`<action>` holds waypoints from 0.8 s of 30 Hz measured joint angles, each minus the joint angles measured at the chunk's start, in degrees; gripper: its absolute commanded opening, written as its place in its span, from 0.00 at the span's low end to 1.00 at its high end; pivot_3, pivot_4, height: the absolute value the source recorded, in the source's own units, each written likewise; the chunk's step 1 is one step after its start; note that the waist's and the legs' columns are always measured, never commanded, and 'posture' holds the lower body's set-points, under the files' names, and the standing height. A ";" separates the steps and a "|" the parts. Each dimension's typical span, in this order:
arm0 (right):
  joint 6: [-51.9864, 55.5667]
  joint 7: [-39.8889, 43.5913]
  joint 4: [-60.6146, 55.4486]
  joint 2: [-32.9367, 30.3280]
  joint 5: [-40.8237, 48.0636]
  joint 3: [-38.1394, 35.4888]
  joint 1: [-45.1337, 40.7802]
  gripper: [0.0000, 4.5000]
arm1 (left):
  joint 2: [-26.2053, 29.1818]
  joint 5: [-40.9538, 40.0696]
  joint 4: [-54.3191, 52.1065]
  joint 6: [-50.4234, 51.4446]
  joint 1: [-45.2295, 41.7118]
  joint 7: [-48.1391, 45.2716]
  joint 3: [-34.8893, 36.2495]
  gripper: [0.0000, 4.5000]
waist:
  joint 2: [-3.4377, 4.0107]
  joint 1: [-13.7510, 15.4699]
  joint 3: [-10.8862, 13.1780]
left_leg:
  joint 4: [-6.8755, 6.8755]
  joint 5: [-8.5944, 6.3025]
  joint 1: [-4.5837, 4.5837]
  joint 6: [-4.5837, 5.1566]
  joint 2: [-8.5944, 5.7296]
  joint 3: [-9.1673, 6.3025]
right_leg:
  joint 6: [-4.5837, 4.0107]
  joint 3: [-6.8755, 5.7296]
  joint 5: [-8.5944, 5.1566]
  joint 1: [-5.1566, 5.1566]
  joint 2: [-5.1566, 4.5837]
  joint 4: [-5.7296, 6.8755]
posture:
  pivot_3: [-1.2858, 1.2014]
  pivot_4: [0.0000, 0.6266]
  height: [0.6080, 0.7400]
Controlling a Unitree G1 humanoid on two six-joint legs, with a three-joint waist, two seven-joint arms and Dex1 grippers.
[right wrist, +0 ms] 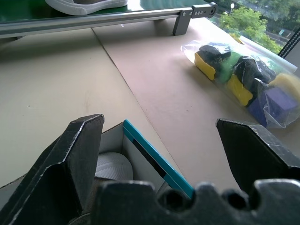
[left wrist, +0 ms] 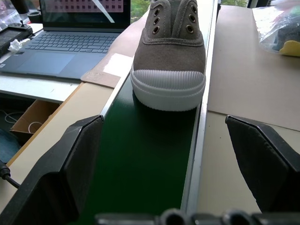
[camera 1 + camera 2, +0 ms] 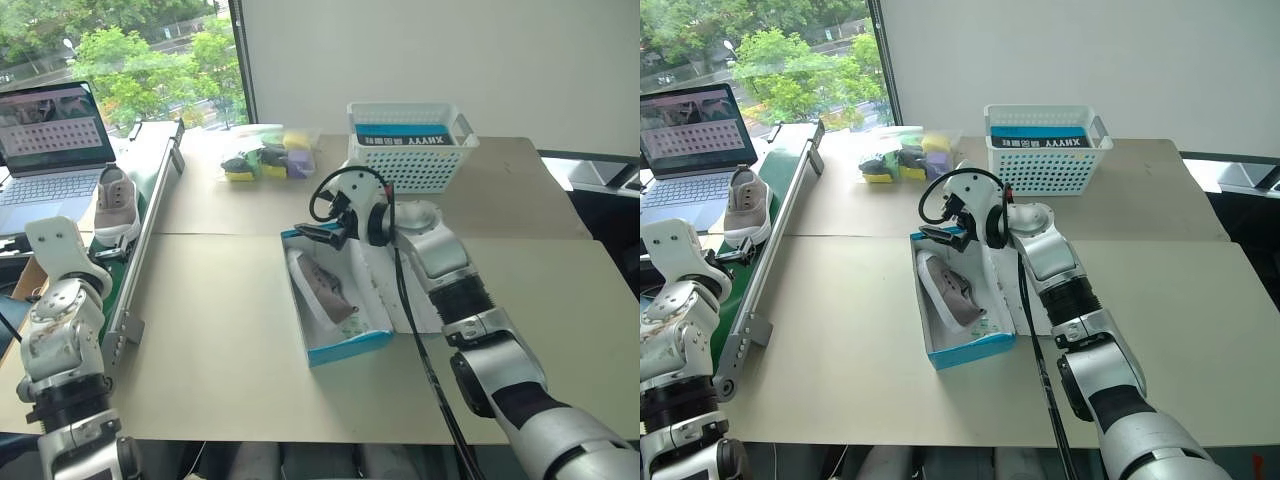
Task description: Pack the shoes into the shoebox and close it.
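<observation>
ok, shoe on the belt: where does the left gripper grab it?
Toe cap, head-on. The shoe stands upright on the green belt, toe pointing at the open left gripper; the narrow rubber-capped front fits between the fingers.

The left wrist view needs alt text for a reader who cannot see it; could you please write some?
A grey-beige sneaker stands toe-first on a green conveyor belt, ahead of the left gripper, whose two black fingers are spread wide and empty. An open laptop sits on the desk beside the belt.
</observation>
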 measured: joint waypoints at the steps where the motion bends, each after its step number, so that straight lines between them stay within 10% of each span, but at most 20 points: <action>1: 0.09 -0.20 -0.23 -0.10 0.00 -0.07 0.12 1.00 | 0.44 0.05 1.37 -0.88 -1.14 -0.17 -0.35 0.99 | 0.00 0.01 0.00 | -0.01 0.00 0.00 0.00 0.00 0.00 | 0.00 0.00 0.00 0.00 0.00 0.00 | 0.52 0.24 1.00; 8: 1.42 -0.30 -1.93 -0.72 0.02 -0.32 0.65 1.00 | 3.14 0.33 9.72 -3.04 -5.71 -0.56 -1.90 0.99 | 0.00 -0.22 0.00 | -0.02 0.00 0.00 0.00 0.00 0.02 | 0.00 0.00 0.00 -0.06 0.01 0.08 | 0.52 0.24 1.00; 20: 3.49 -0.39 -4.39 -2.30 0.01 -0.37 2.47 1.00 | 2.15 -2.07 15.15 -0.95 -6.94 3.49 0.38 0.14 | 0.00 0.12 0.00 | 0.00 0.12 0.01 -0.08 0.00 0.10 | -0.01 0.00 0.00 -0.47 -0.01 0.76 | 0.52 0.24 1.00; 24: 4.08 -0.50 -5.00 -2.60 0.01 -0.41 2.61 1.00 | 1.33 -2.39 12.80 -1.19 -7.10 3.42 -0.96 0.00 | -0.01 0.14 0.00 | 0.01 0.12 -0.04 -0.09 0.00 0.10 | -0.02 0.00 0.01 -0.49 -0.01 0.75 | 0.52 0.24 1.00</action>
